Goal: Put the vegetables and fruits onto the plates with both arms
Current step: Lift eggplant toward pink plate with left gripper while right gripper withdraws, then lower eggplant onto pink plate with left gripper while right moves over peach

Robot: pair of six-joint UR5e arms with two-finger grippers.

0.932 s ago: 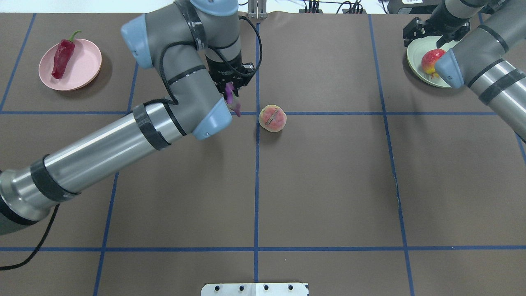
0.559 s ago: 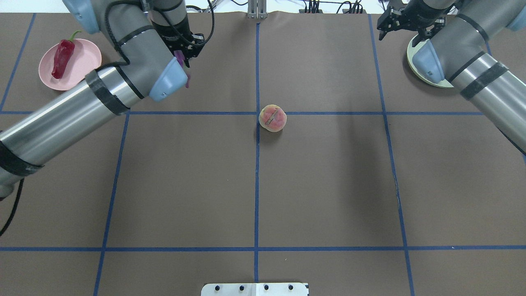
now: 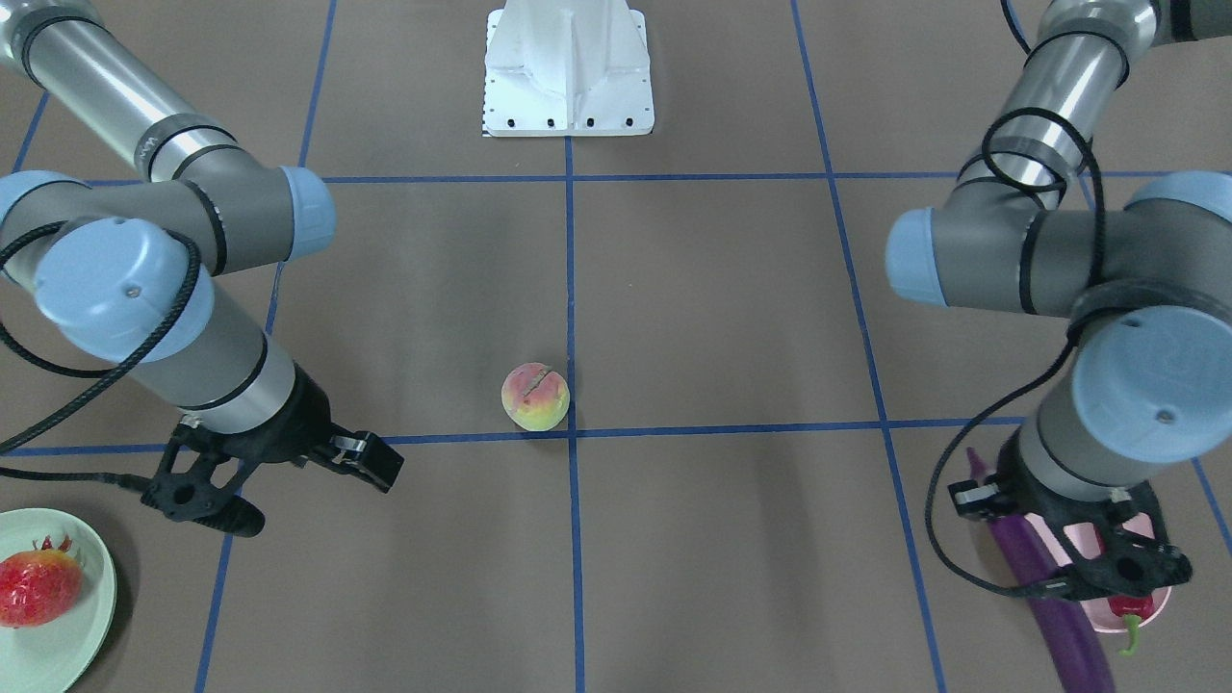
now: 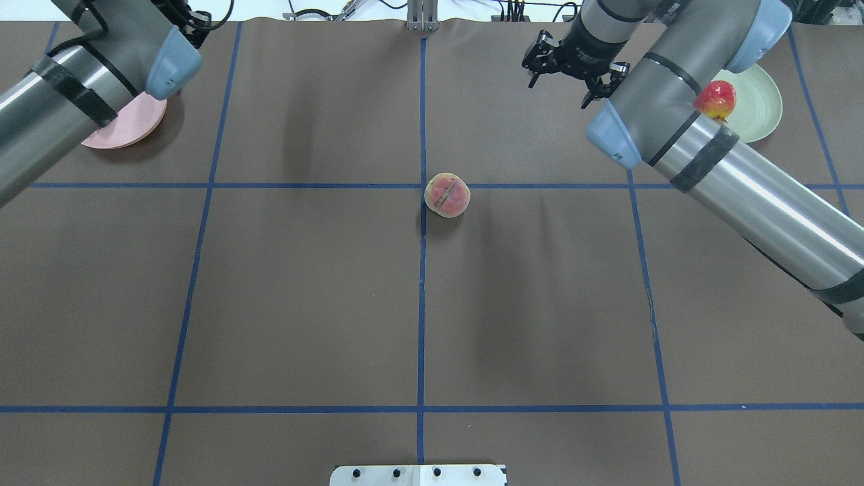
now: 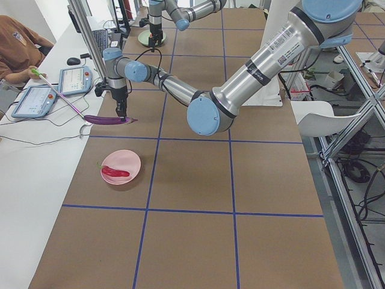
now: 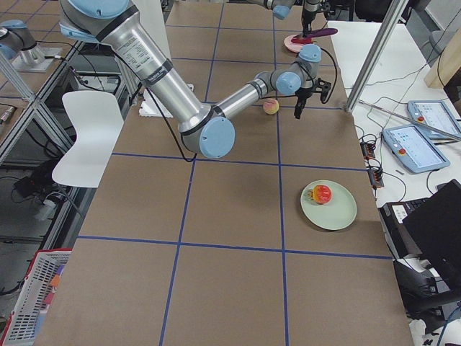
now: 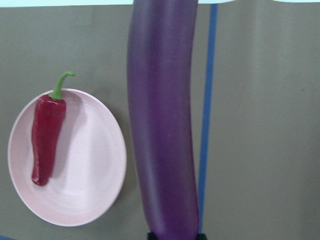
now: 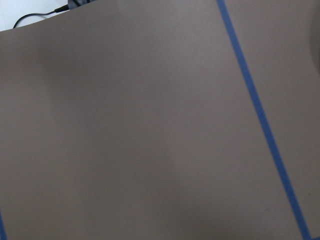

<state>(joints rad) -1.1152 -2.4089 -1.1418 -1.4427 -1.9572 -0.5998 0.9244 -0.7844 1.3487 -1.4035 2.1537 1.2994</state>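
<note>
Nearest the robot's base, we see the peach (image 4: pixel 447 195) lying alone at the middle of the brown worktop (image 4: pixel 304 304), beside the crossing of two blue tape lines (image 4: pixel 422 304) and well apart from both plates. Farther out on the robot's right, the right pincer (image 3: pixel 294 489) hangs released over bare worktop between the peach and the mint green plate (image 4: pixel 759 101), its jaws spread and nothing between them; its own camera shows us only brown surface and a tape line. The bumpy red-orange fruit (image 4: pixel 715 99) sits on that plate, near its rim. At the far left corner, the left pincer (image 3: pixel 1059 553) is clenched on the long purple eggplant (image 7: pixel 162 125), gripping it near one end and holding it level above the worktop, alongside the rim of the pale pink plate (image 7: pixel 95 165). The dark-red chili pepper (image 7: pixel 47 137) lies on that plate, its green stem reaching over the edge.
</note>
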